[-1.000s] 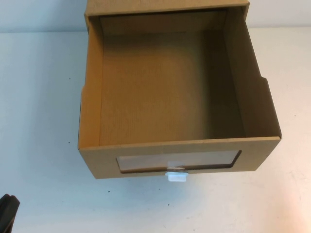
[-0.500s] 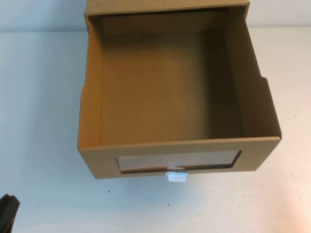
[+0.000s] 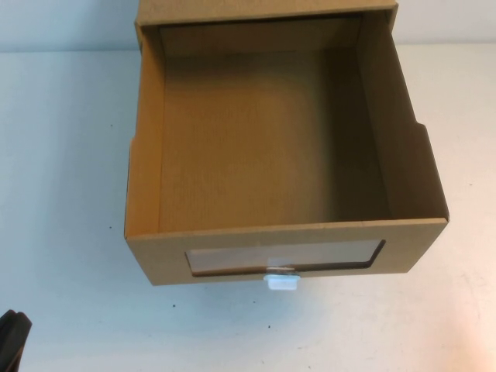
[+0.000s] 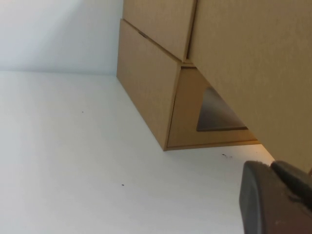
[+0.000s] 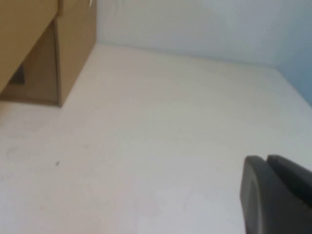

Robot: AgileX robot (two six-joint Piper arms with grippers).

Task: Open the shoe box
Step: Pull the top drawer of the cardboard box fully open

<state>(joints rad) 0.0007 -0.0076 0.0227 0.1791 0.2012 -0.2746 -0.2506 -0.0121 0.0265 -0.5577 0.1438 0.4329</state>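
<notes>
The shoe box (image 3: 263,155) sits in the middle of the white table (image 3: 62,155), with its far end at the table's back edge against the pale wall (image 3: 70,23). It is a brown cardboard drawer pulled out toward the robot from a cardboard sleeve (image 3: 263,9), of which only the front edge shows at the top of the high view. The drawer's bare cardboard floor and four walls are open to the camera. Its near panel has a wide clear window (image 3: 283,254), and a small white pull tab (image 3: 280,280) sticks out just below the window's middle.

A few tiny dark specks (image 3: 173,304) lie on the table. Nothing else stands near the box.

The left gripper (image 3: 12,341) is parked at the table's near left corner, well apart from the box. Its wrist view shows the left gripper (image 4: 270,168) with fingers pressed together and nothing between them, looking along the box's left side (image 4: 146,87).

The right gripper (image 5: 267,161) is outside the high view. Its own camera shows it low over bare table, off the box's right side (image 5: 73,44), with fingers closed together on nothing.

Compared with the earlier frames, the box, the tab and the left gripper are all in the same places.
</notes>
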